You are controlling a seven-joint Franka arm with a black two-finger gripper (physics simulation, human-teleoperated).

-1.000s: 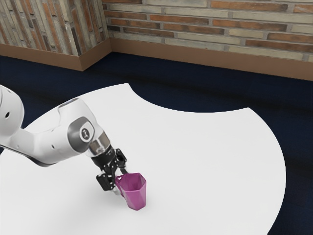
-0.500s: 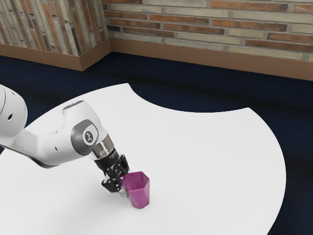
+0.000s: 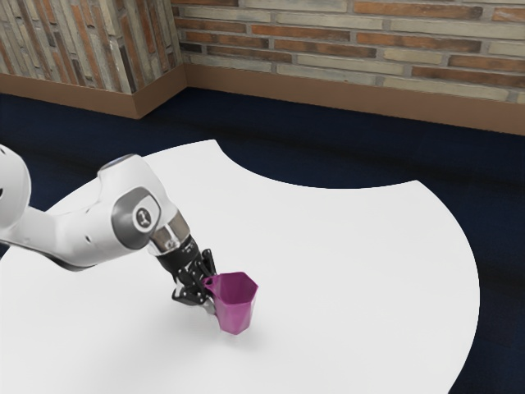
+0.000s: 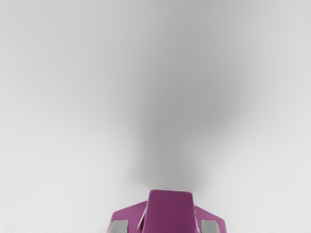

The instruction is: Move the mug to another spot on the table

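The gripper (image 3: pixel 199 287) is clamped on the mug (image 3: pixel 236 304), pinching its handle on the arm's side. The mug sits just past the gripper toward the exterior view's right, slightly tilted. It is faceted, glossy and magenta. The smooth white table (image 3: pixel 353 246) stretches beyond, then a dark floor (image 3: pixel 328 148) and a brick wall (image 3: pixel 344 33).

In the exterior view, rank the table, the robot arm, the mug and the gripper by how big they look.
Largest to smallest:
table
arm
mug and gripper: too alike to rank.
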